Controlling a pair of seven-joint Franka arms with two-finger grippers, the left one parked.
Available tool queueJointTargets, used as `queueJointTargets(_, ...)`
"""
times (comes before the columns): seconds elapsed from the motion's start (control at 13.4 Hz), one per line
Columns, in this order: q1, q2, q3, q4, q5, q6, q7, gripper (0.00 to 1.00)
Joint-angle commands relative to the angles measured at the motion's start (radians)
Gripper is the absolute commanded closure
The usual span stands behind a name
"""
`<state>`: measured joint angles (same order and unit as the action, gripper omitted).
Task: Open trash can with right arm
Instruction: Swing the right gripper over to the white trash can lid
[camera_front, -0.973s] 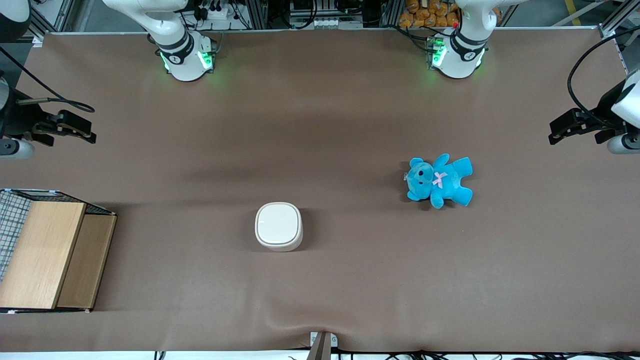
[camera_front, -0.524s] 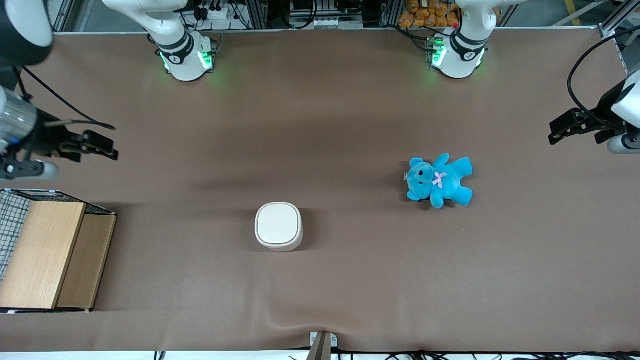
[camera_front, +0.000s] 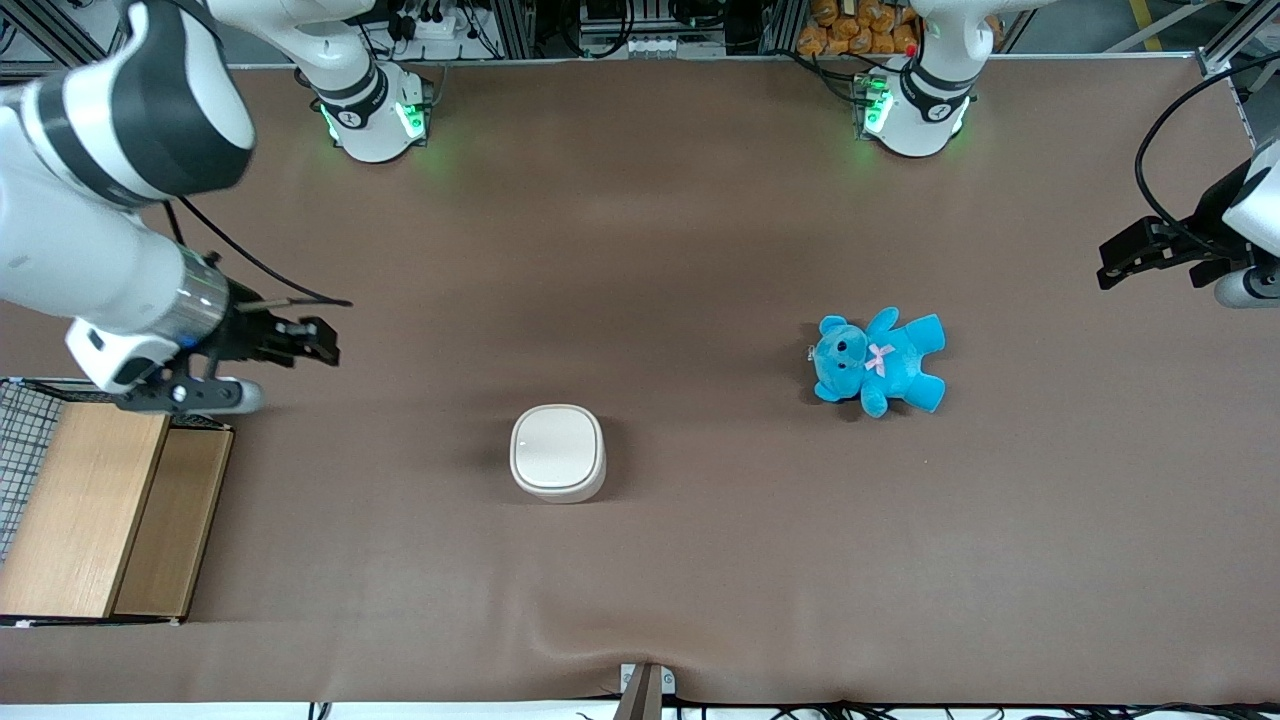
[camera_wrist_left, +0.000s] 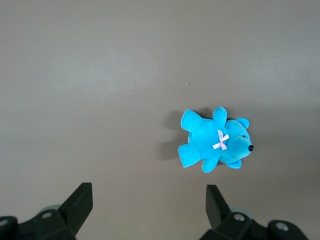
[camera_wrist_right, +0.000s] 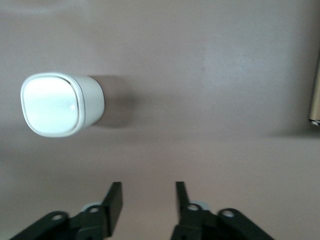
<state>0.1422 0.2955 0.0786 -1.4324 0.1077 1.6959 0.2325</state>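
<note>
The trash can (camera_front: 557, 452) is a small cream-white bin with its smooth lid down, standing on the brown table about mid-width, nearer the front camera than the middle. It also shows in the right wrist view as a pale rounded bin (camera_wrist_right: 61, 105). The right arm (camera_front: 100, 230) reaches in from the working arm's end of the table. Its black gripper (camera_front: 325, 342) hovers above the cloth, well apart from the trash can and a little farther from the front camera. In the wrist view the gripper (camera_wrist_right: 148, 192) is open, with bare cloth between its fingers.
A wooden box with wire mesh (camera_front: 90, 505) stands at the working arm's end, near the front edge; its edge (camera_wrist_right: 315, 95) shows in the right wrist view. A blue teddy (camera_front: 878, 361) lies toward the parked arm's end, also seen as the teddy (camera_wrist_left: 215, 140).
The right arm has swung in over the table and its gripper has travelled toward the trash can and slightly nearer the front camera. The trash can and the teddy have not moved.
</note>
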Motion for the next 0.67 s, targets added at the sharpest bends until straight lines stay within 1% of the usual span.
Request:
queueJointTargets(0.0,0.063,0.086,-0.002,0.049,-0.005,0.059,0.131,0.71)
queueJointTargets(0.15,0.074,0.115,-0.002,0.050,-0.002,0.126,0.149,0.93)
queueJointTargets(0.22,0.086,0.134,-0.002,0.050,0.000,0.142,0.159,1.00)
queueJointTargets(0.37,0.128,0.166,-0.002,0.050,-0.002,0.198,0.181,1.00)
queueJointTargets(0.6,0.178,0.220,-0.002,0.050,0.001,0.264,0.272,1.00)
